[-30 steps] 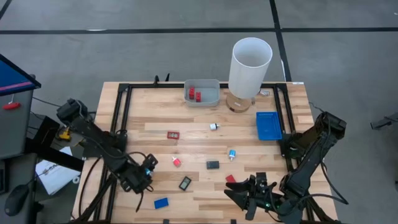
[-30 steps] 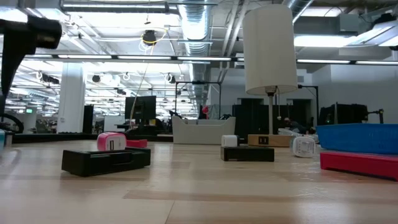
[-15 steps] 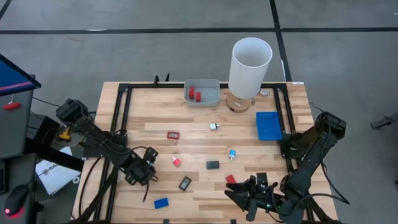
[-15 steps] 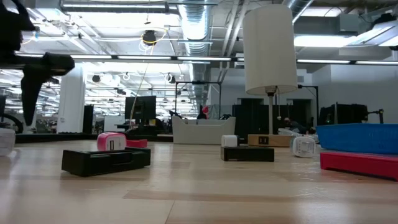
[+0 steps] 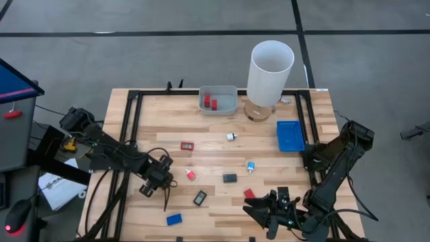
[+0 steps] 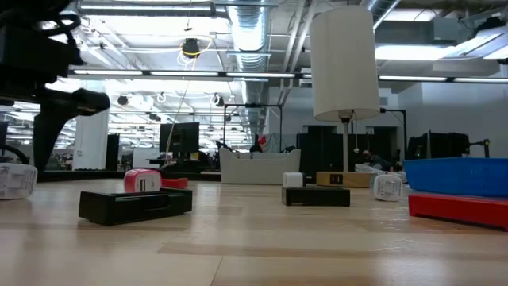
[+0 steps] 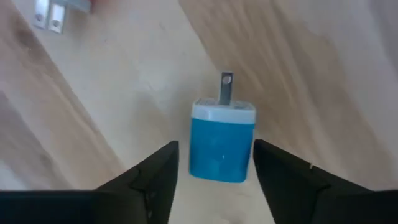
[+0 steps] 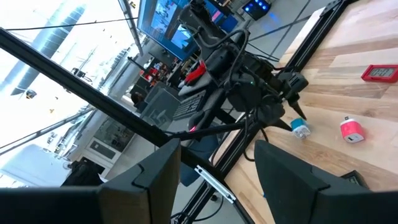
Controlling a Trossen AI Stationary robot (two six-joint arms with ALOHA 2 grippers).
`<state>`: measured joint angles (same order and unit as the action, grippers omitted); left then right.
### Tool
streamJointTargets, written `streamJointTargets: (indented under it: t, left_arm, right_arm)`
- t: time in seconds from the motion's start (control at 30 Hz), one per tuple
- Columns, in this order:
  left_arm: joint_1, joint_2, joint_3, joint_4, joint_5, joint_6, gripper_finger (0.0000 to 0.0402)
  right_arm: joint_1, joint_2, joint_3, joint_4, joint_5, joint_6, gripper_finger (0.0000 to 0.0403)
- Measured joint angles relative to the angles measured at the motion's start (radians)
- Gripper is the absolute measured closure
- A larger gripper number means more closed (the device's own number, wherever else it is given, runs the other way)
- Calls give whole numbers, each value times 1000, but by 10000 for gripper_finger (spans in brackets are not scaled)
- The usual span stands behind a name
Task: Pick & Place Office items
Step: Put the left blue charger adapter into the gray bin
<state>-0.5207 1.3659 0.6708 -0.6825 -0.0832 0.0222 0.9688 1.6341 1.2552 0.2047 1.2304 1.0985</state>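
Observation:
My left gripper [image 5: 159, 181] is open and points down over a blue-and-white plug piece [image 7: 222, 140] at the table's left near part. The piece lies on the wood between the two fingers, and a gap shows on either side. It also shows in the low view [image 6: 16, 181] and the right wrist view [image 8: 300, 129]. My right gripper [image 5: 267, 214] waits open and empty at the near edge. Other items lie loose: a red framed rectangle [image 5: 187, 145], a pink piece [image 5: 191, 175], a black block [image 5: 230, 178] and a black framed rectangle [image 5: 199, 197].
A blue block [image 5: 175, 219], a red block [image 5: 249, 193] and two white-and-blue pieces [image 5: 250, 167] [image 5: 230, 137] also lie on the table. A grey tray [image 5: 227, 106] holding red blocks stands at the far edge beside a white lamp [image 5: 270, 70]. A blue tray [image 5: 289, 135] lies at the right.
My left gripper has moved toward the table's right and a little toward the far edge, coming over the blue-and-white piece. In the low view it has come in from the left edge.

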Motion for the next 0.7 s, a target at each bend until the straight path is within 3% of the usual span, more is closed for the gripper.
streamJointTargets:
  t: [0.1, 0.37, 0.57, 0.7]
  left_arm:
    - [11, 0, -1, 19, 54, -5, 223]
    - [11, 0, -45, 168, 75, -82, 254]
    - [23, 0, -45, 282, 51, -170, 270]
    - [53, 0, 11, 375, -26, -219, 270]
  right_arm:
    - [0, 0, 0, 0, 0, -1, 205]
    - [0, 0, 0, 2, 0, -7, 205]
    - [-6, 0, 0, 2, 0, -7, 205]
    - [-14, 0, 0, 2, 0, -10, 205]
